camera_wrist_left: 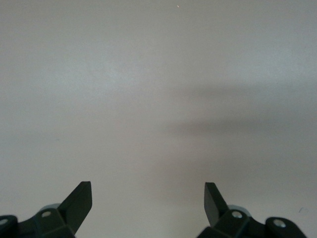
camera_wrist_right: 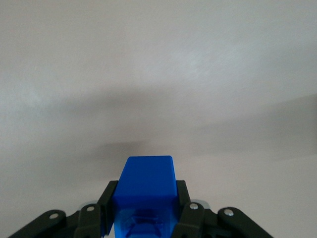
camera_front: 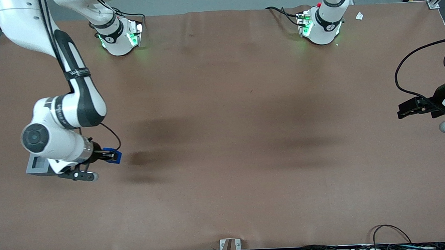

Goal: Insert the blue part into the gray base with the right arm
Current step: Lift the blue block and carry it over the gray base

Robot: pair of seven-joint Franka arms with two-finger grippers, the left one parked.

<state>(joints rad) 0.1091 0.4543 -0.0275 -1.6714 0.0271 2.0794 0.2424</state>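
Observation:
My right arm's gripper (camera_front: 111, 155) is shut on the blue part (camera_front: 114, 156) and holds it above the brown table at the working arm's end. In the right wrist view the blue part (camera_wrist_right: 146, 191) sits clamped between the two black fingers (camera_wrist_right: 183, 198), with bare table under it. The gray base (camera_front: 38, 165) stands on the table beside the gripper, mostly covered by the arm's wrist; part of its top recess shows. The gripper with the blue part is apart from the base, offset sideways toward the table's middle.
The brown table (camera_front: 227, 140) carries both arm bases (camera_front: 119, 35) at its edge farthest from the front camera. The parked arm's gripper (camera_front: 413, 108) hangs at the parked arm's end. Cables (camera_front: 392, 237) lie along the near edge. A small post (camera_front: 229, 246) stands at the near edge.

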